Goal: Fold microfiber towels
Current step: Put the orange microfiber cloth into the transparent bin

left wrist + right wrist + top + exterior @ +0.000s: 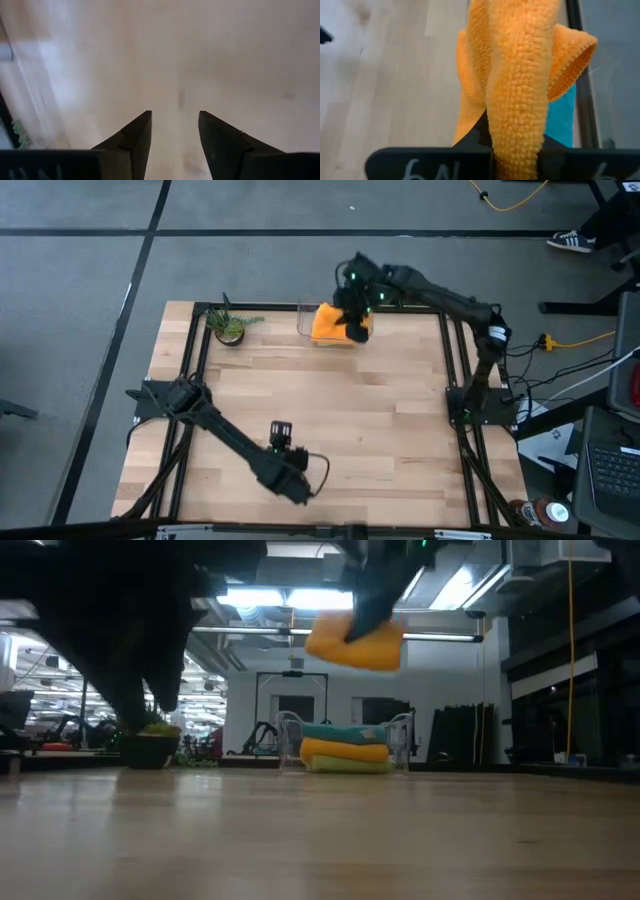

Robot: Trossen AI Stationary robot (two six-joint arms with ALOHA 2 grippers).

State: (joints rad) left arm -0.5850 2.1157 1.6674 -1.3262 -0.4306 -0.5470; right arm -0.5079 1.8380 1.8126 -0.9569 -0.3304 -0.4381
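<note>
My right gripper [352, 326] is at the table's far middle, shut on a folded orange towel [328, 322] that it holds above the clear plastic bin [402, 740]. In the bin lies a stack of folded towels: teal [345, 733] on top, orange [345, 750] under it, lime green [350, 766] at the bottom. The teal one also shows under the held towel in the right wrist view [562, 122]. My left gripper [280, 430] is open and empty over bare wood near the table's near middle [175, 130]. My right gripper pinches the folded orange towel between its two fingers, on a thick rounded fold of several layers [515, 125]. The fingers come from above, pointing down. The towel [355, 642] hangs tilted below them, lifted clear above the bin and the stack.
A small potted plant [230, 326] stands at the far left of the table, left of the bin. A black frame [445, 360] runs along the table's edges. The wooden tabletop [350, 410] lies bare between the two arms.
</note>
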